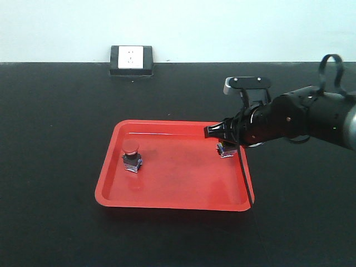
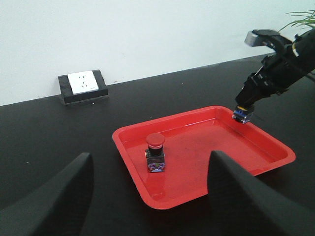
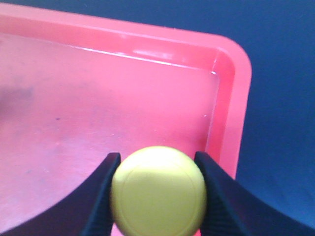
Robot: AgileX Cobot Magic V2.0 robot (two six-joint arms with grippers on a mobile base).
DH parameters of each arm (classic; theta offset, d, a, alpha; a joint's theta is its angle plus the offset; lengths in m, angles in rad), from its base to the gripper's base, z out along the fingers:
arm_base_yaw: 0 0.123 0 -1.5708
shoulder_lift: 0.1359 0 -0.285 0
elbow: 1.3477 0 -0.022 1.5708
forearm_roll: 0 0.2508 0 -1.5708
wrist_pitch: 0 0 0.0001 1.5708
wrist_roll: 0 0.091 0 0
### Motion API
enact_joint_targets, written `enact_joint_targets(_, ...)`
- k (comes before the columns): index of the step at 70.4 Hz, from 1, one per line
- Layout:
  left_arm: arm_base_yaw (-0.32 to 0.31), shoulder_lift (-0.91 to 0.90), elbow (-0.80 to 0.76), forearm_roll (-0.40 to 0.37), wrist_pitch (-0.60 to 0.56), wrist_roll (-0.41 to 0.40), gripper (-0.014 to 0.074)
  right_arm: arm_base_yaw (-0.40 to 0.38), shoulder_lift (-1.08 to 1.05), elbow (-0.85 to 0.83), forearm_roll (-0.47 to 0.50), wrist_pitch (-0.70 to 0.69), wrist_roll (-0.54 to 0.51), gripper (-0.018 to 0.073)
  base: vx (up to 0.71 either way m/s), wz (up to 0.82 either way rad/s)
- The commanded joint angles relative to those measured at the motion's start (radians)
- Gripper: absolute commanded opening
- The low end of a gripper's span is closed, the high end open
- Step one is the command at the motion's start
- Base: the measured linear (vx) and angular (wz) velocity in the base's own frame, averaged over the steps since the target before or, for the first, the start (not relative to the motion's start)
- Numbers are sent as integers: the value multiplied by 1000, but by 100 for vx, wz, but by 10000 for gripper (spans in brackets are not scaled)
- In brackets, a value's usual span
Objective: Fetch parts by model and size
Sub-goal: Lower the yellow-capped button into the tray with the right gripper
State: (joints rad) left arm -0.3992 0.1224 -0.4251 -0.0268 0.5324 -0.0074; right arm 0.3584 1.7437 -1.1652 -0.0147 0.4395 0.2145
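The right end effector is low over the far right corner of the red tray, closed on the yellow switch: the wrist view shows both fingers pressed against the sides of the cap, gripping the widest, easiest part to hold. The switch's base is still in the air above the tray floor, at about rim height. That looks like a set-down in progress, tucked close to the wall but inside it. The red switch stands upright on the tray's left side, well apart, so the two parts have room between them. The left end effector hangs back with its dark fingers spread wide and nothing between them, clear of the tray's near edge. A white wall socket sits at the back of the black desk.
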Motion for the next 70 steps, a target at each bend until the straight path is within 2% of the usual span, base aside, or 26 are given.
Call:
enact_joint_targets(1, -3, 13, -20, -5, -70, -2, 464, -4, -12, -37, -11, -59, -3, 13, 0, 0)
enact_joint_targets(22, -3, 13, -20, -5, -70, -2, 464, -4, 51, -37, -13, -61, -3, 95, 0, 0)
enact_joint_targets(45, -3, 13, -20, -5, -71, -2, 464, -4, 60, -37, -13, -43, -3, 410, 0, 0)
enact_joint_targets(53, -3, 13, -20, -5, -71, -2, 464, -4, 60, -37, -30, -33, -3, 485, 0, 0)
enact_joint_targets(70, -3, 13, -20, -5, -71, -2, 464, -4, -25, -37, -44, -5, -3, 509, 0, 0)
